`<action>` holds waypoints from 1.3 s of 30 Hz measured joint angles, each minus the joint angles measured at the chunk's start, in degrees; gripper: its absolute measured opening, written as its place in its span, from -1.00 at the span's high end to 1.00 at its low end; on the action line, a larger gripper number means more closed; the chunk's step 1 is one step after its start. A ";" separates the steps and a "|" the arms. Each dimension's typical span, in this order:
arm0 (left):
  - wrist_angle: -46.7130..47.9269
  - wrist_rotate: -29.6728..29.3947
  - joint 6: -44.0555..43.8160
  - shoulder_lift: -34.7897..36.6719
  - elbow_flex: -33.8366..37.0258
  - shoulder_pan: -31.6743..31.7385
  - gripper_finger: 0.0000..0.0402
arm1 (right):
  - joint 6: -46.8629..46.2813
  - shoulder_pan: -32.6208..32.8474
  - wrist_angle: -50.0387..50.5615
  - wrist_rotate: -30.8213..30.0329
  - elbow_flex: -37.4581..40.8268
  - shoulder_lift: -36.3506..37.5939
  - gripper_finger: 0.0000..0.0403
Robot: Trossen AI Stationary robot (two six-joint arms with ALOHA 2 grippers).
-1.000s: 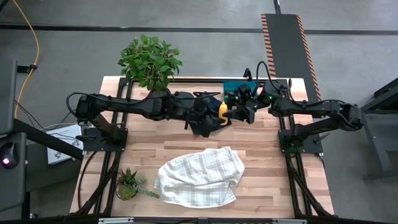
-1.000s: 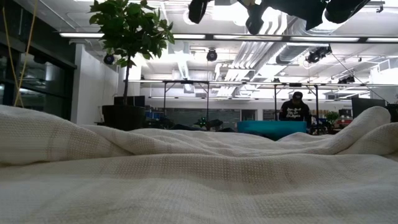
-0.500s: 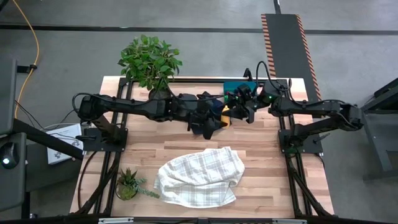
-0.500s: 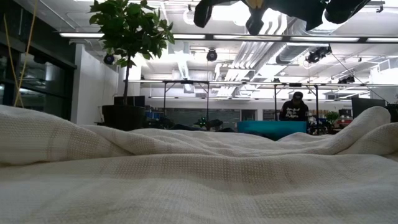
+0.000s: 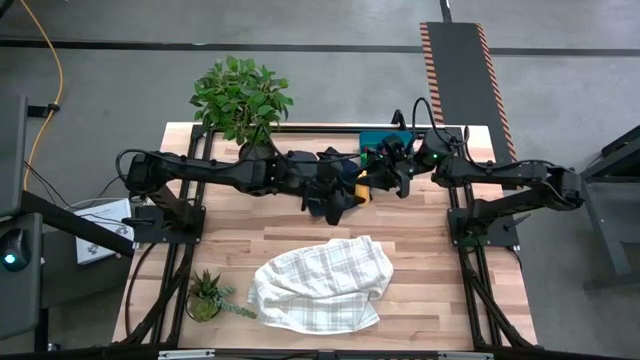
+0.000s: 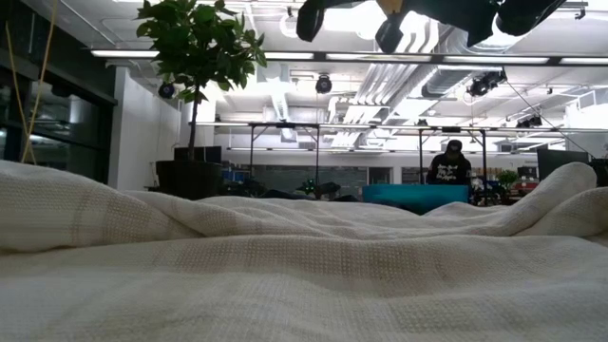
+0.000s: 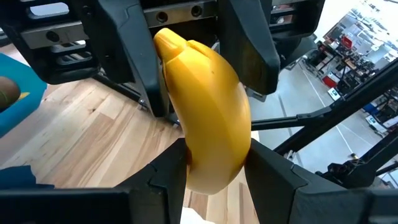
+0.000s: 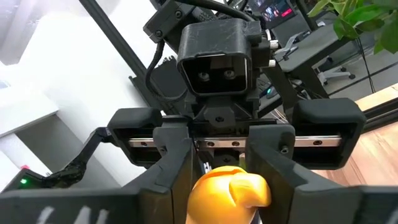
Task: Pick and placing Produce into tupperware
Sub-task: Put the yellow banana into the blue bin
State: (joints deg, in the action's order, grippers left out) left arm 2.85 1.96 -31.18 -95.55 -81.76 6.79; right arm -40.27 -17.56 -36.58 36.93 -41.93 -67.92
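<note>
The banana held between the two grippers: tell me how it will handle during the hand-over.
The banana looks like smooth, glossy moulded plastic, so probably stiff and light but slippery. Its curved, tapering body may twist between flat fingers. The left gripper clamps one end and the right gripper closes on the other, so a hasty release could drop it.

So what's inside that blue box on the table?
In the left wrist view, a brown piece sits in the teal box. The arms cover most of it from above, but a bit of something yellow also shows beside the brown piece.
</note>
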 joint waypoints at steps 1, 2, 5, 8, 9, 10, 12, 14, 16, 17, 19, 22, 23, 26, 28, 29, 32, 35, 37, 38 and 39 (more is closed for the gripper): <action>-0.02 0.00 0.02 0.04 0.00 0.00 0.33 | -0.02 -0.02 -0.02 -0.02 -0.02 0.02 0.38; -0.02 0.00 0.02 0.06 0.00 0.00 0.33 | -0.01 0.00 -0.02 -0.02 -0.04 0.02 0.38; 0.00 -0.14 -0.08 0.06 0.00 0.00 0.27 | 0.02 0.00 -0.06 -0.02 -0.04 0.02 0.39; 0.20 -0.88 -0.19 0.09 0.00 0.00 0.16 | 0.02 -0.02 -0.04 -0.06 -0.04 0.02 0.39; 0.21 -1.01 -0.35 0.09 0.00 0.00 0.11 | 0.07 -0.02 0.02 -0.04 -0.04 0.02 0.39; -0.02 -1.18 -0.42 0.11 0.00 0.02 0.06 | 0.15 0.00 0.33 -0.03 -0.04 0.01 0.39; -0.13 -1.18 -0.62 0.36 -0.02 0.02 -0.05 | 0.13 0.00 0.61 -0.04 -0.02 -0.07 0.39; -0.11 -1.17 -0.77 0.39 -0.02 0.04 -0.16 | 0.09 0.00 0.40 -0.04 -0.02 -0.04 0.39; -0.02 -1.16 -0.90 0.37 -0.02 0.02 -0.28 | 0.04 0.00 0.47 -0.04 -0.02 -0.04 0.39; -0.02 -1.14 -0.97 0.37 -0.02 0.00 -0.34 | 0.02 0.00 0.44 -0.04 -0.02 -0.04 0.39; -0.02 -1.14 -0.96 0.37 -0.02 0.00 -0.44 | 0.00 0.00 0.40 -0.04 -0.02 -0.04 0.39; 0.11 -1.09 -0.96 0.35 -0.02 0.01 -0.55 | -0.02 0.00 0.37 -0.04 -0.02 -0.04 0.43; 0.13 -1.05 -0.96 0.35 -0.02 0.01 -0.58 | -0.03 0.00 0.38 -0.04 -0.02 -0.04 0.45; 0.20 -0.17 -1.14 0.33 -0.02 0.02 -0.62 | -0.16 -0.02 0.37 -0.04 -0.02 -0.04 0.54; 0.45 0.60 -1.47 0.33 -0.02 0.02 -0.62 | -0.22 -0.08 0.46 -0.04 -0.02 -0.04 0.61; 0.84 1.10 -1.72 0.33 -0.02 0.02 -0.61 | -0.22 -0.12 0.63 -0.04 -0.02 -0.02 0.63; 2.75 2.44 -1.91 0.28 -0.02 0.02 -0.57 | -0.21 -0.15 0.90 -0.04 -0.02 -0.02 0.69; 4.29 3.34 -1.95 0.28 -0.02 0.02 -0.52 | 0.09 -0.15 1.22 -0.05 -0.02 -0.02 0.71; 4.73 4.16 -2.10 0.28 -0.02 0.02 -0.49 | 0.19 -0.17 1.67 -0.06 -0.02 -0.02 0.71; 4.72 4.64 -2.14 0.27 -0.02 0.02 -0.48 | 0.17 -0.36 1.74 -0.05 -0.02 -0.02 0.71; 4.72 5.17 -2.14 0.26 -0.02 0.02 -0.46 | 0.20 -0.52 1.89 -0.03 -0.02 -0.01 0.71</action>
State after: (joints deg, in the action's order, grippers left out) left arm 7.57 7.13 -33.32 -95.29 -81.78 6.81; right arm -40.07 -18.08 -34.69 36.90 -41.95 -67.93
